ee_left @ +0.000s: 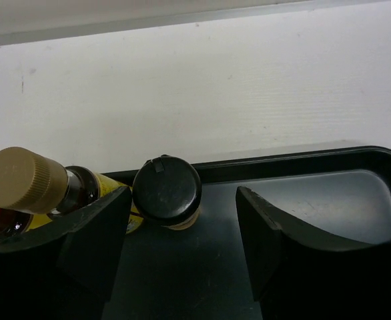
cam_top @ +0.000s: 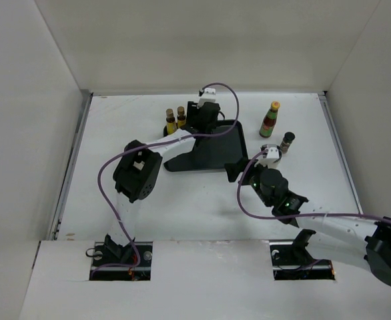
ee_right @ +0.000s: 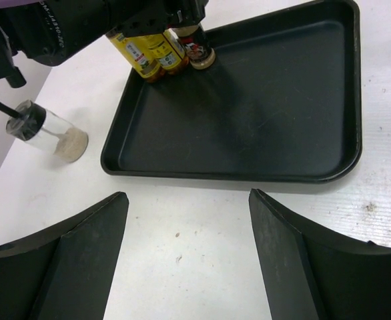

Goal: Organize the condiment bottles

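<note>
Two yellow-labelled bottles with tan caps [cam_top: 175, 119] stand in the far left corner of the black tray [cam_top: 217, 155]. A short dark jar [ee_left: 167, 191] stands beside them. My left gripper [cam_top: 195, 124] hovers over that corner, open. In the left wrist view [ee_left: 182, 200] the jar sits just beyond the fingertips, close to the left finger, not gripped. My right gripper [cam_top: 241, 171] is open and empty over bare table near the tray's near edge [ee_right: 185, 200]. A red bottle with a green neck [cam_top: 270, 119] and a small dark-capped jar [cam_top: 287, 142] stand right of the tray.
A clear bottle with a black cap and pale contents [ee_right: 47, 131] sits on the table off the tray's left end; the top view hides it. White walls close in the table on three sides. The left arm's purple cable [cam_top: 109, 180] loops over the left side.
</note>
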